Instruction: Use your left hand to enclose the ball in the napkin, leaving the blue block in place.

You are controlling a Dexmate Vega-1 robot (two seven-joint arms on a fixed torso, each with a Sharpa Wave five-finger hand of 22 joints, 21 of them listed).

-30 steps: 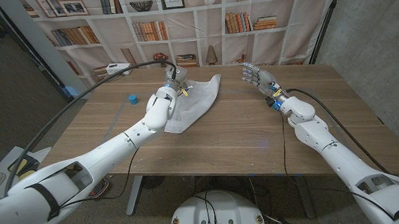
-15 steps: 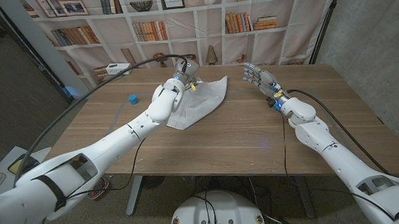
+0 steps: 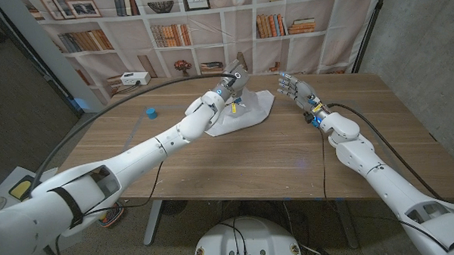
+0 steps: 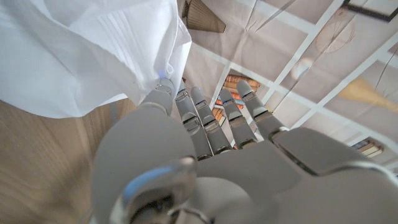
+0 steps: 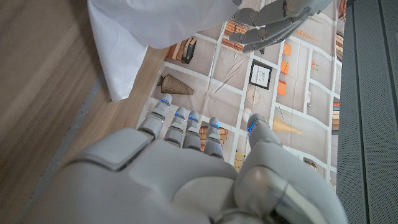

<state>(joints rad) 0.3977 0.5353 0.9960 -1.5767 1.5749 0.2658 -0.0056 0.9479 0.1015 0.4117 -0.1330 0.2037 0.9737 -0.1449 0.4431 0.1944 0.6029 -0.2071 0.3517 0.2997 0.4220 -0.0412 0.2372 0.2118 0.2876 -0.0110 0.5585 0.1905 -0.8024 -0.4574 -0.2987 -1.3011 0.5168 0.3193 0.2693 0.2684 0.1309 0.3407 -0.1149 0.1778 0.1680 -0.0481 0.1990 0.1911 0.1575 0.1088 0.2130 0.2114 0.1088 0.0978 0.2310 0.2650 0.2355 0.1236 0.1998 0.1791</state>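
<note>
Left hand (image 3: 234, 79) raised over the far middle of the surface (image 3: 236, 157), pinching an edge of the white napkin (image 3: 251, 111) between thumb and fingers (image 4: 163, 94) and lifting that edge clear of the wood. Rest of the cloth draped down and bunched on the surface just beneath, close to the right hand (image 3: 294, 86). Ball not made out anywhere; probably under the folds, though that could not be confirmed. Blue block (image 3: 150, 113) well apart on the robot's left, upright and untouched. Right hand standing idle near the napkin's far corner, fingers apart, holding nothing.

Judged to be mid-fold: lifted edge being carried over the cloth's middle. For a clean wrap, best to keep the pinch firm, bring the edge down over the lump instead of dragging the whole cloth sideways, and lower slowly so the ball would not roll out from under. Worth keeping the forearm's sweep away from the block side, and stopping short of the right hand to avoid snagging the fabric on it.
</note>
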